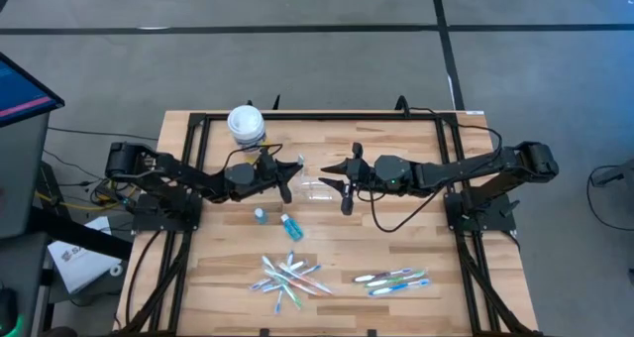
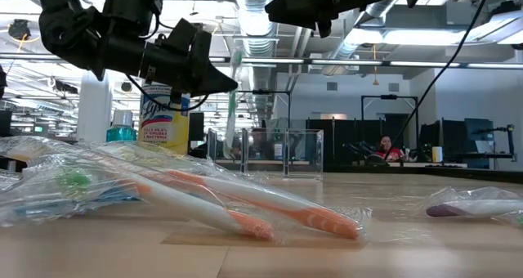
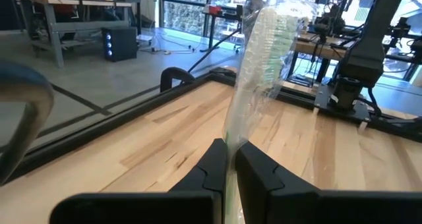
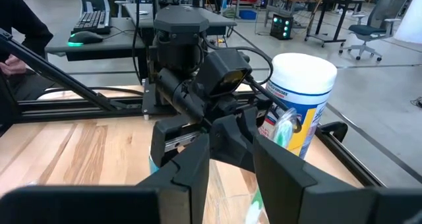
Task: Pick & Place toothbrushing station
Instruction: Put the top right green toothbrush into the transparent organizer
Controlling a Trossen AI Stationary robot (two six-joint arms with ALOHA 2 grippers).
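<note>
Pale wooden slatted worktop (image 1: 327,253) inside a black metal frame, on a grey floor; open office hall behind, with desks, monitors and a seated person (image 2: 384,150) far off. Clear plastic box (image 1: 315,188) at mid-worktop between both arms, barely discernible from above. Two teal bottles (image 1: 289,225) just in front of it. Two heaps of wrapped white, blue and green toothbrushes (image 1: 289,276) near the front edge, well apart from the box. White tub with yellow label (image 1: 246,124) at the back. Left gripper (image 3: 231,166): fingers pressed together, pinching a wrapped green-bristled toothbrush (image 3: 260,66), held upright above the worktop. Right gripper (image 1: 344,190) beside the box: fingers partly spread, holding nothing visible.
</note>
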